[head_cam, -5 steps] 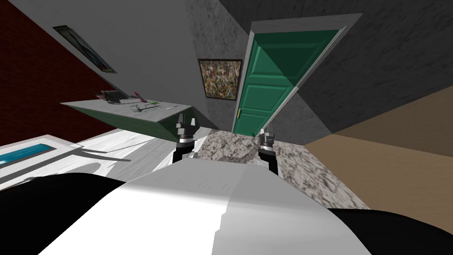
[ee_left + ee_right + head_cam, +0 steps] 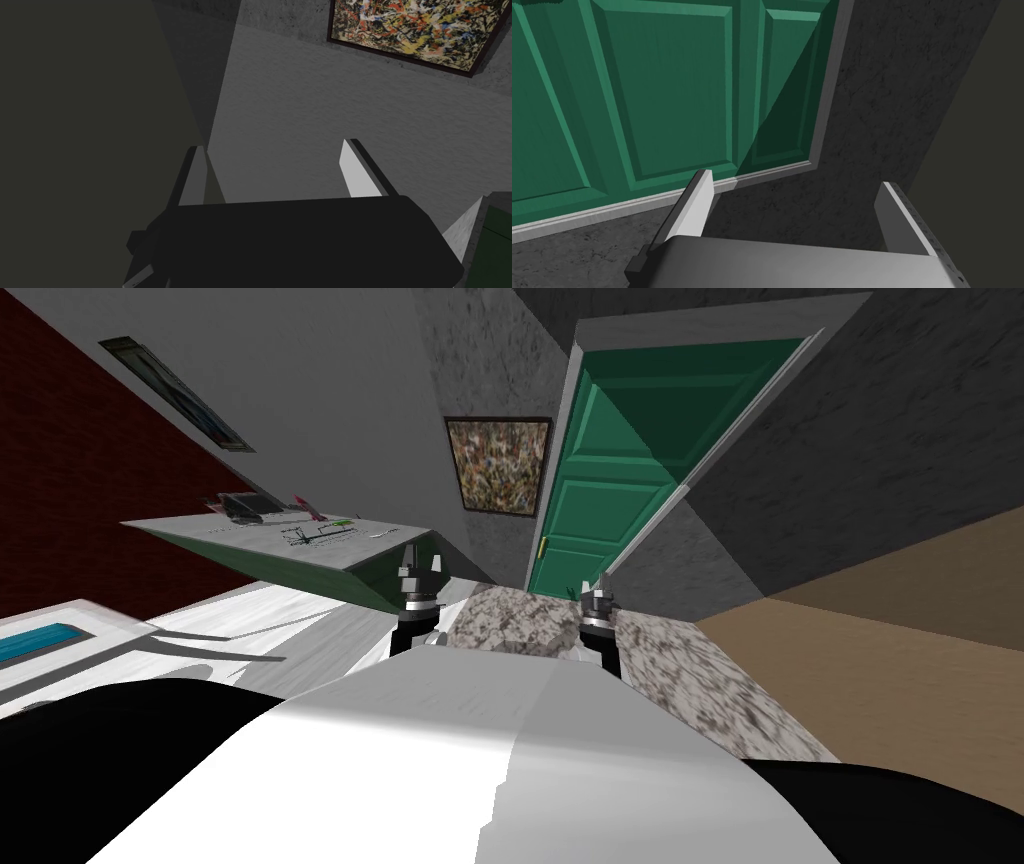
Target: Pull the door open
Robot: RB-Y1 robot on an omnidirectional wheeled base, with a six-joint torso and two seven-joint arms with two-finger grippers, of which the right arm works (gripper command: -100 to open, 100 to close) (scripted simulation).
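A green panelled door (image 2: 610,478) stands shut in a light grey frame (image 2: 565,438) ahead, some way off across the floor. A small yellowish handle (image 2: 541,548) sits on its left edge. My right gripper (image 2: 598,585) is held low in front of my chest and is open with nothing between its fingers. In the right wrist view the gripper (image 2: 794,182) points at the door's lower panels (image 2: 662,90) and the frame (image 2: 827,90), well short of both. My left gripper (image 2: 420,558) is open and empty beside a table's corner; its fingers (image 2: 355,170) stand apart.
A table (image 2: 300,538) with a white top and green sides, carrying small items, stands close on the left. A framed painting (image 2: 497,466) hangs left of the door. Speckled floor (image 2: 520,623) leads to the door. Tan floor (image 2: 880,658) lies to the right.
The whole head picture has shifted and the door looks slightly larger, so I have moved a little toward it. My left gripper keeps its pose, the right one has shifted slightly inward, and both stay open.
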